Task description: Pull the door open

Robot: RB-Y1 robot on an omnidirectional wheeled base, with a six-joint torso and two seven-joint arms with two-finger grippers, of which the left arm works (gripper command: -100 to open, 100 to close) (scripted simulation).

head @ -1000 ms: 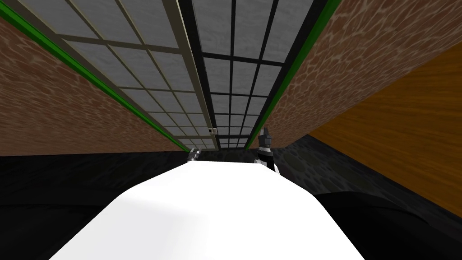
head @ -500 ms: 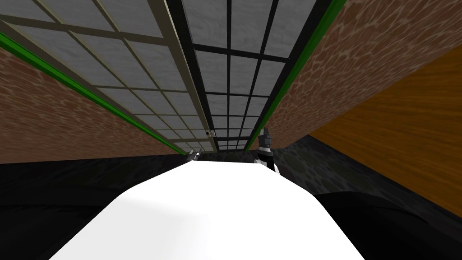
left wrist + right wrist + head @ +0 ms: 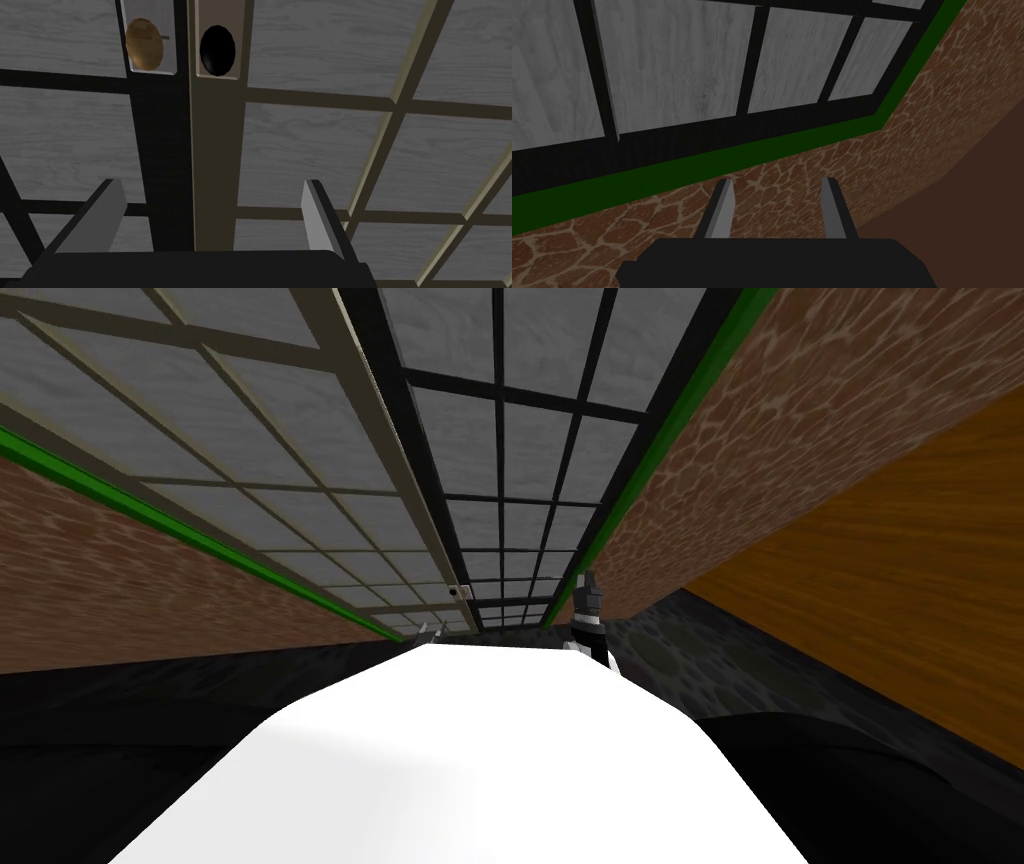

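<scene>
The left pincer (image 3: 212,186) is wide open and empty, near the round black knob (image 3: 217,50) on the tan-framed grey door (image 3: 320,145). The right pincer (image 3: 777,186) is open less wide.

Walls of reddish-brown mottled stone pattern (image 3: 850,408), veined in pale tan, rose on both sides of you. A dark green strip (image 3: 712,165) ran along the edge of the stone. Further to the right, you had a wall of orange-brown wood grain (image 3: 900,588). A dark, mottled floor (image 3: 700,653) met the foot of it. The light was dim and even.
</scene>
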